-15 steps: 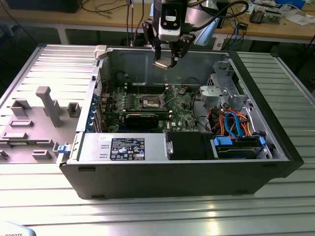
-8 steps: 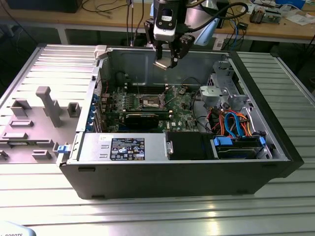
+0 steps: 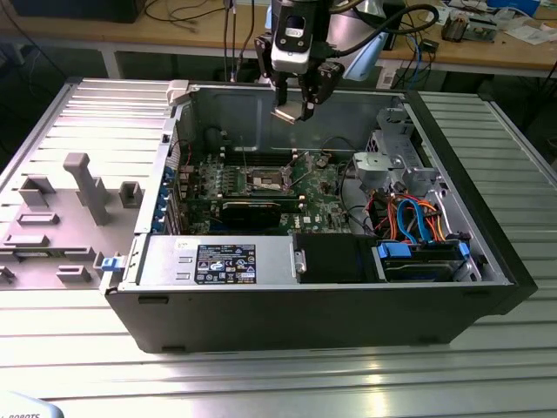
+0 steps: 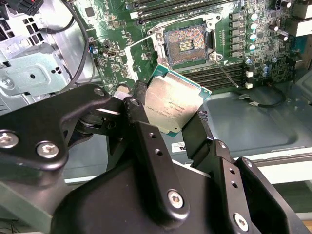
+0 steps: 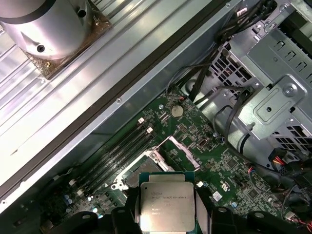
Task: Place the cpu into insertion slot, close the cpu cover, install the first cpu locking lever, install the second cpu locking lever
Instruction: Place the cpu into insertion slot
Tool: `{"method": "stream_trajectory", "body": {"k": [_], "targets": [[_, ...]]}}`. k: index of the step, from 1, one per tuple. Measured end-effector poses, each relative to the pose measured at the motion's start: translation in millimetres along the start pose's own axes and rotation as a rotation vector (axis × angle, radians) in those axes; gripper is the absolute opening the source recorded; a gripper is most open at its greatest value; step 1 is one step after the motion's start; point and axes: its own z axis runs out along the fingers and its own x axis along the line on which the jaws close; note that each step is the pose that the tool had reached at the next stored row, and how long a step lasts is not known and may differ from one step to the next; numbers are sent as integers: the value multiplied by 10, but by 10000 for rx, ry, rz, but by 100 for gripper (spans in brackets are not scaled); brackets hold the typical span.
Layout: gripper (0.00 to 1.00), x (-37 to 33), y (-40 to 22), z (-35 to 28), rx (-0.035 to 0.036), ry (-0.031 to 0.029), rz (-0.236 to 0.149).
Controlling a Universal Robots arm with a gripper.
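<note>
My gripper [image 3: 293, 111] is shut on the cpu [image 3: 286, 114] and holds it high above the open computer case, near the rear wall. In the second wrist view the cpu [image 4: 173, 105] shows its silver top face, tilted, between the two black fingers [image 4: 146, 141]. The insertion slot [image 4: 187, 41] lies below on the green motherboard, its dark pin field bare. In the first wrist view the cpu [image 5: 166, 207] hides part of the insertion slot [image 5: 142, 168]. The cpu cover [image 5: 179, 146] looks swung up beside the slot. A thin wire lever [image 4: 225, 73] lies loose next to the socket.
Black memory slots [image 5: 117, 156] run beside the socket, and a coin battery [image 5: 177, 110] sits further on. A metal drive cage [image 3: 387, 161] with orange and blue cables [image 3: 418, 218] fills the exterior view's right. A power supply [image 3: 218, 261] lines the case front. A grey fixture tray [image 3: 61, 218] lies outside.
</note>
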Motion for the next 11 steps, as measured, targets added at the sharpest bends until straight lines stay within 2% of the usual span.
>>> {"method": "stream_trajectory", "body": {"k": [7,11], "targets": [[54,1,-1,2,-15,-71,803],[54,1,-1,2,-17,-81,915]]}}
